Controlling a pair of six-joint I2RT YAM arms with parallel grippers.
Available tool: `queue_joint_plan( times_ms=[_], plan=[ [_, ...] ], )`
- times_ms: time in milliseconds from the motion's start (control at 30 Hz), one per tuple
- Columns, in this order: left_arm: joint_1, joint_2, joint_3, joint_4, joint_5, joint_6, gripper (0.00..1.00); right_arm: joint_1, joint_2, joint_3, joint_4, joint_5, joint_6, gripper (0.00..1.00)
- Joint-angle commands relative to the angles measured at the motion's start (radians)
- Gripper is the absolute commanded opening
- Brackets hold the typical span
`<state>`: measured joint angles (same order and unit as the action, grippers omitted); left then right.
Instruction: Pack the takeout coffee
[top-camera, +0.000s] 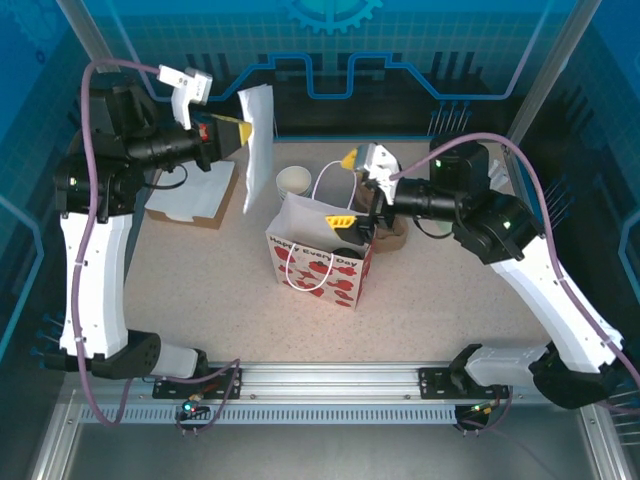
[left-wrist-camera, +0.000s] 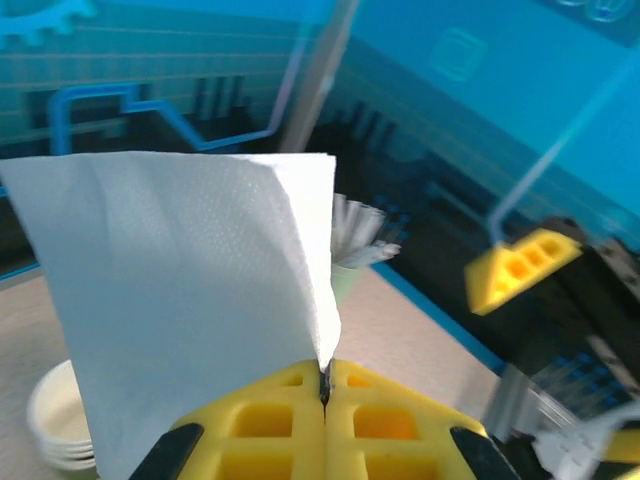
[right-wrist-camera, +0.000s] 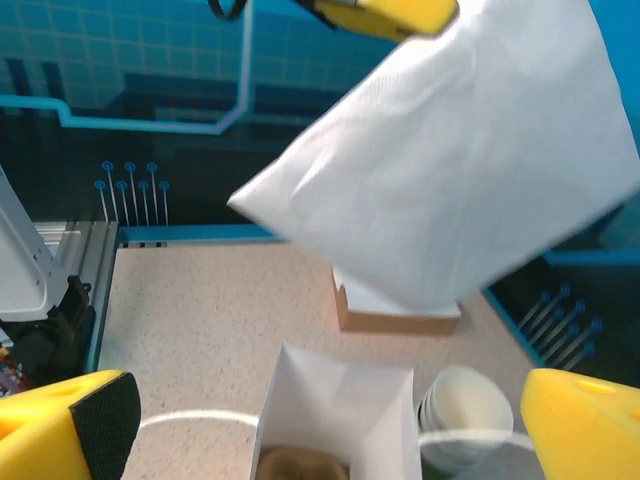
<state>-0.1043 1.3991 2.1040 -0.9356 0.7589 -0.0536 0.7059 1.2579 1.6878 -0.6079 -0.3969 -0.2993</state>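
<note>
In the top view the gift bag (top-camera: 318, 262) is standing at the centre of the table (top-camera: 200, 290), with a stack of cups (top-camera: 293, 182) sitting just behind it and a flat box (top-camera: 185, 205) lying toward the frame's left. A napkin (top-camera: 256, 145) is hanging above the gap between box and cups, pinched in the left gripper's (top-camera: 245, 132) jaws. The right gripper (top-camera: 347, 190) is hovering over the bag's right rear corner, jaws apart.

White arms (top-camera: 90, 280) w/ black joints, purple cables (top-camera: 88, 120), yellow jaws.
</note>
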Motion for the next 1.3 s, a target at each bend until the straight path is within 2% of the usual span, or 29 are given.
queue_joint_plan(
  times_ms=[0, 333, 633, 767, 867, 933, 1167, 1233, 1267],
  plan=[
    [-0.049, -0.017, -0.035, 0.035, 0.132, -0.037, 0.0, 0.039, 0.048, 0.07, 0.062, 0.025, -0.061, 1.0],
    [-0.182, -0.004, -0.042, 0.041, 0.201, -0.009, 0.0, 0.051, 0.135, 0.119, 0.206, -0.048, -0.004, 1.0],
    [-0.221, 0.029, -0.007, 0.053, 0.238, 0.008, 0.0, 0.052, 0.224, 0.18, 0.154, -0.094, 0.029, 0.99],
    [-0.222, 0.032, 0.008, 0.043, 0.234, 0.017, 0.0, 0.05, 0.235, 0.184, 0.088, -0.112, 0.022, 0.84],
    [-0.222, 0.025, 0.018, 0.049, 0.224, 0.024, 0.0, 0.045, 0.23, 0.171, 0.042, -0.117, 0.021, 0.78],
    [-0.222, 0.02, 0.027, 0.047, 0.217, 0.031, 0.0, 0.04, 0.223, 0.16, 0.022, -0.118, 0.024, 0.69],
    [-0.221, 0.014, 0.051, 0.043, 0.195, 0.03, 0.0, 0.023, 0.208, 0.16, -0.012, -0.103, 0.043, 0.12],
    [-0.221, 0.004, 0.047, 0.043, 0.177, 0.026, 0.09, 0.014, 0.202, 0.164, -0.009, -0.107, 0.065, 0.0],
    [-0.222, -0.006, 0.043, 0.043, 0.166, 0.026, 0.16, 0.009, 0.198, 0.164, -0.007, -0.11, 0.08, 0.0]
  ],
)
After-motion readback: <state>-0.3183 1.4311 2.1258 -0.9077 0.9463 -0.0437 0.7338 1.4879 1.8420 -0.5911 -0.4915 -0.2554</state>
